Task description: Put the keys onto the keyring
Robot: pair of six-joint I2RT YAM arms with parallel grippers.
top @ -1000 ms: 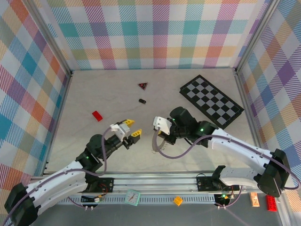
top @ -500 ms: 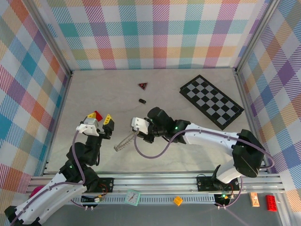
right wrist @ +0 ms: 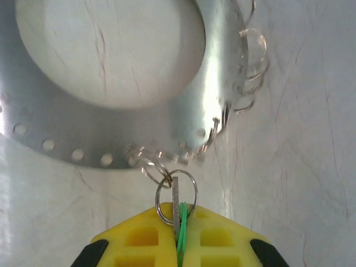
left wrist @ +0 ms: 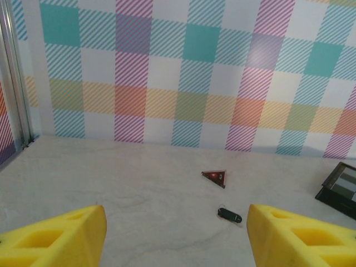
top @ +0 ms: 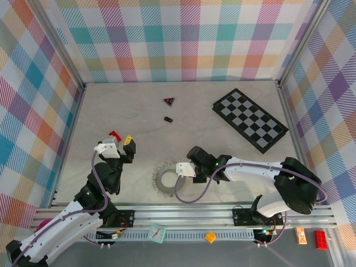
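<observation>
The keyring [top: 157, 179] lies flat on the table in front of the arms, a gear-like grey loop. In the right wrist view it is a flat silver band [right wrist: 214, 78] with holes and a fringe of small wire loops and keys [right wrist: 167, 156] on its edge. My right gripper [top: 177, 171] sits at the ring's right edge. Its yellow jaws [right wrist: 179, 218] are shut on a thin grey key [right wrist: 176, 194] seen edge-on, with a green strand and a small split ring linking it to the fringe. My left gripper [top: 119, 142] is raised to the left, open [left wrist: 175, 239] and holding nothing.
A dark red triangle [top: 169, 101] and a small black oval piece [top: 168, 119] lie mid-table. The chequered board [top: 250, 119] is at the back right. A red brick [top: 115, 134] peeks out by the left gripper. Patterned walls close three sides.
The right gripper carried the hanging keyring left, then came back and down, and the ring now lies flat. The left arm drew back left and its jaws widened.
</observation>
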